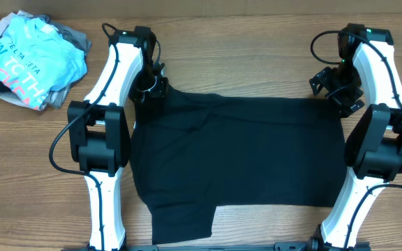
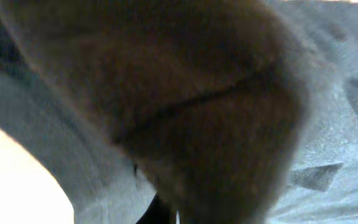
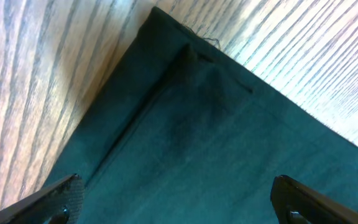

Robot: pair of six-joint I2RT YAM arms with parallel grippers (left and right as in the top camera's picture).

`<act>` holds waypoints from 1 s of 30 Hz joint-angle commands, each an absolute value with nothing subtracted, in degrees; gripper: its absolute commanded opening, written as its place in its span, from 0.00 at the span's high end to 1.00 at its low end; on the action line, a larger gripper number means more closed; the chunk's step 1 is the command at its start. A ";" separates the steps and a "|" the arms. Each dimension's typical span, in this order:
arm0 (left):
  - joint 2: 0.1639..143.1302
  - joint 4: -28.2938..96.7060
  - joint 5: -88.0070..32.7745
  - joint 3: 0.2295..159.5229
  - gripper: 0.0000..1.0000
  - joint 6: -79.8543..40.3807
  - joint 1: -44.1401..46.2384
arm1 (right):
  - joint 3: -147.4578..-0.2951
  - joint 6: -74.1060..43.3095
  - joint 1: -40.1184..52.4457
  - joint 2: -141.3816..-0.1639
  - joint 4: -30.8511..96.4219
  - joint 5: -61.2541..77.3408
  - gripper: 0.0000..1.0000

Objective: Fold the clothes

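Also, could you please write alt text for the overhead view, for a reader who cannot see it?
A black T-shirt lies spread flat on a wooden table. The left pincer is shut on its far left corner; the right pincer stands open over the far right corner. A pile of other clothes sits at the far left.

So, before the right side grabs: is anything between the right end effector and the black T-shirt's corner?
Nothing visible does. The right end effector stands open directly above a corner of the black T-shirt, which lies flat on the table.
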State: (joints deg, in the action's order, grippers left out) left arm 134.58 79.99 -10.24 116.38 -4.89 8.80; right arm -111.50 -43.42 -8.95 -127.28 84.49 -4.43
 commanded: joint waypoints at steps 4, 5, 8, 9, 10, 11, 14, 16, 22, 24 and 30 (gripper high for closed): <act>129.29 84.44 -7.64 116.20 0.96 -11.03 9.02 | -111.35 -42.98 -8.69 -125.58 84.71 -4.16 0.00; 128.31 85.41 -7.64 116.20 0.96 -11.20 9.02 | -111.35 -42.98 -8.69 -125.58 84.71 -4.16 0.00; 126.28 87.85 -7.31 116.20 0.96 -11.84 9.02 | -111.35 -42.98 -8.69 -125.58 84.71 -4.16 0.00; 125.73 88.58 -7.31 116.20 0.96 -11.86 9.02 | -111.35 -42.98 -8.69 -125.58 84.71 -4.16 0.00; 125.38 89.47 -7.33 116.20 0.96 -11.84 9.02 | -111.35 -42.96 -8.69 -125.58 84.73 -4.14 0.00; 125.14 90.39 -7.33 116.20 0.96 -11.84 9.02 | -111.35 -42.87 -8.69 -125.58 84.75 -4.14 0.00; 125.12 92.97 -7.53 116.20 0.96 -11.88 9.02 | -111.35 -41.50 -8.69 -125.58 84.79 -3.64 0.00; 125.12 93.91 -7.64 116.20 0.96 -11.90 9.02 | -111.35 -41.50 -8.67 -125.58 84.90 -3.64 0.00; 125.12 96.47 -13.47 116.25 0.92 -9.82 9.02 | -111.33 -41.50 -8.67 -125.58 84.93 -3.64 0.00; 125.12 96.66 -11.29 116.25 0.86 -9.89 8.97 | -111.33 -41.50 -8.67 -125.58 85.08 -3.66 0.00; 125.12 96.86 -6.76 116.25 0.85 -13.39 7.94 | -111.33 -40.29 -8.67 -125.58 85.62 -3.40 0.00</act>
State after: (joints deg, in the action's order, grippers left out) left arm 126.04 96.66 -9.45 116.22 -10.96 8.75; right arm -111.50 -41.67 -8.95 -127.28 85.56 -3.81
